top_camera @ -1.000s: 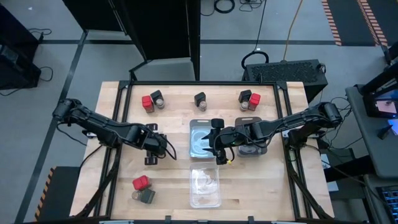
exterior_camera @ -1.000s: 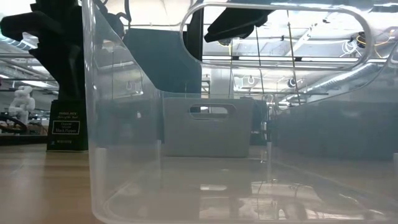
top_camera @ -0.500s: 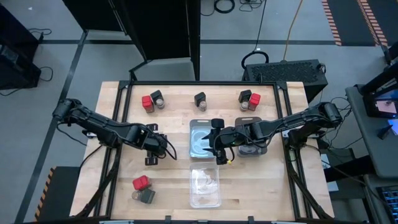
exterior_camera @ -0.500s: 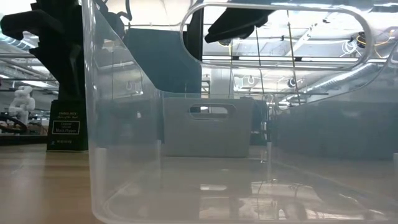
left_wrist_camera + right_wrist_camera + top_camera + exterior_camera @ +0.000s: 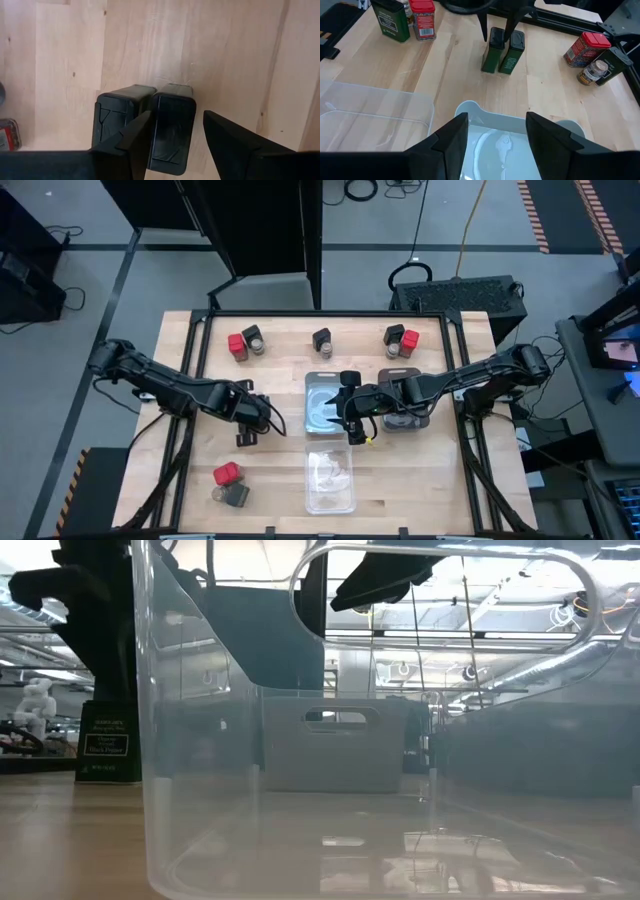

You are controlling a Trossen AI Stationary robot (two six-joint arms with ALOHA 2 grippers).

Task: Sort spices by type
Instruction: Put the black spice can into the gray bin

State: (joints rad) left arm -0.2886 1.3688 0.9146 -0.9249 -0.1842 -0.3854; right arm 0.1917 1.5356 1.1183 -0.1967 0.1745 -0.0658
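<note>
The wooden bench [image 5: 280, 470] holds three trays in the middle: a clear one [image 5: 329, 480] near the front, a pale one [image 5: 322, 402] behind it, and a dark one [image 5: 405, 418] to the right. The spices are spread around. A red tin and a jar [image 5: 245, 343] stand at the far left, one dark tin [image 5: 321, 338] at the far middle, and a red tin with a jar and dark tin [image 5: 402, 340] at the far right. Near the front left sit a red tin [image 5: 227, 473] and a dark tin [image 5: 237, 494].

The left gripper [image 5: 172, 131] is on the left side of the bench, over two dark tins [image 5: 503, 51] that stand side by side and touch. Its jaws are spread around one tin [image 5: 171, 127] but are not squeezing it yet. One jaw sits right at the crack between the two tins.

That is the risky part. If the jaw comes down on the neighbour tin [image 5: 120, 122], it could tip it over or push it away. If the jaws close off-centre, the tin could twist or slip out when lifted.

The right gripper [image 5: 496, 131] waits over the pale tray with its jaws spread and nothing in them. If the left arm carries a tin to the trays, the two arms could bump.
</note>
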